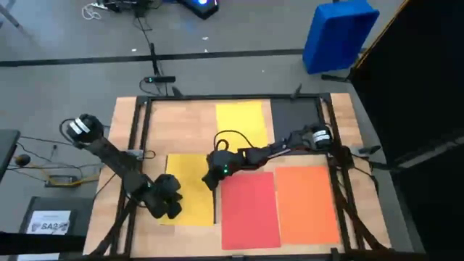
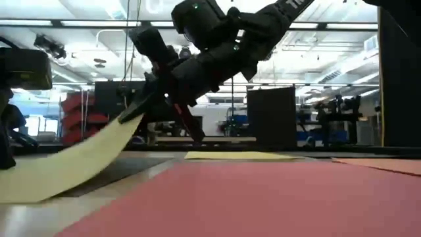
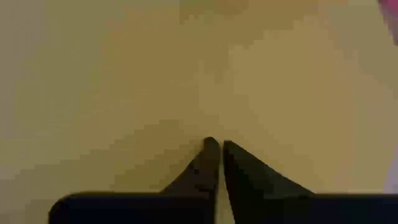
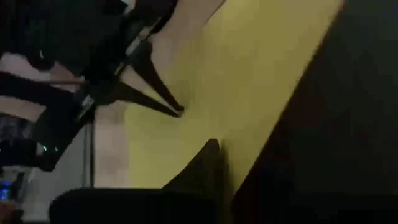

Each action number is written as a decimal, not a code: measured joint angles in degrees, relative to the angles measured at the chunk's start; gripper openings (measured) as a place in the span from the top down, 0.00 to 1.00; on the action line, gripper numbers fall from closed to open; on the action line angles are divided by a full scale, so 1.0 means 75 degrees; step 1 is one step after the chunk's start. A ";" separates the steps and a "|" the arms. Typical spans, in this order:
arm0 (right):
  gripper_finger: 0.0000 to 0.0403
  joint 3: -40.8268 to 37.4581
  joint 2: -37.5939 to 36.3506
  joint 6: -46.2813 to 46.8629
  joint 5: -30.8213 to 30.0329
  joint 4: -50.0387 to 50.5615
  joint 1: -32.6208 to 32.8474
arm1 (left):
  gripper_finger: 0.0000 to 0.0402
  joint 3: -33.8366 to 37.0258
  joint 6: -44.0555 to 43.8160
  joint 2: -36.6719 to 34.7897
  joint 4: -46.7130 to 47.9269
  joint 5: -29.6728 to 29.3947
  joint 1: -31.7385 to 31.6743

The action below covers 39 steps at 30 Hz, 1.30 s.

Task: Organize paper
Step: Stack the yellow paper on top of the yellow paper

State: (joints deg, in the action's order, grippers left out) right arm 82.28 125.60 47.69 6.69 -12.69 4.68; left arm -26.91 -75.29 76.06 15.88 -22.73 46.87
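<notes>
Several paper sheets lie flat on the table: a yellow one (image 1: 239, 119) and a dark grey one (image 1: 296, 116) at the far side, and a red one (image 1: 249, 210) and an orange one (image 1: 308, 204) at the near right. A second yellow sheet (image 1: 187, 190) lies at the near left. My left gripper (image 1: 168, 203) (image 3: 217, 144) stands shut on it. My right gripper (image 1: 212, 179) (image 2: 135, 112) is shut on this sheet's right edge. That edge is raised, and the sheet's left part rests on the table. My left gripper presses its shut fingertips (image 3: 210, 149) down on the near-left yellow sheet's face (image 3: 205, 118), slanting down from the table's left. The sheet lies on the table there. My right gripper pinches that sheet's right edge (image 2: 125, 122), toward its far end, coming from the table's right and slanting down. The edge is lifted clear, and the sheet curves down to the table (image 2: 26, 181) at its left.
A blue plastic bin (image 1: 339, 32) stands on the floor beyond the table's far right corner. A dark box with a white label (image 1: 49, 221) sits left of the table. Black frame rails (image 1: 141, 130) run along the table's sides. The red sheet (image 2: 263, 197) fills the near ground in the low view.
</notes>
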 joint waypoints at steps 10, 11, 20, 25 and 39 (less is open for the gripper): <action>1.00 0.0000 0.0006 -0.0191 0.0087 -0.0886 0.0068 | 0.94 -0.1542 0.1160 -0.2149 0.2721 -0.1392 0.0380; 1.00 0.0000 0.0006 -0.0191 0.0112 -0.0929 0.0068 | 0.94 -0.1624 0.1260 -0.2388 0.2824 -0.1782 0.0507; 1.00 0.0004 0.0009 -0.0544 0.0678 -0.1722 0.0135 | 0.84 -0.0889 0.0856 -0.4009 0.2852 -0.3943 0.1589; 1.00 0.0000 0.0009 -0.0538 0.0739 -0.1962 0.0217 | 0.70 -0.0622 0.0433 -0.4426 0.2948 -0.4015 0.1825; 1.00 0.0000 0.0009 -0.0935 0.1135 -0.2520 0.0386 | 0.60 -0.0807 0.0854 -0.6294 0.4080 -0.4483 0.1606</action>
State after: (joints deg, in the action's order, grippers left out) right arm 82.28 125.67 40.68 15.20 -31.59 7.58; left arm -32.96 -68.89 28.85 46.48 -56.35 58.92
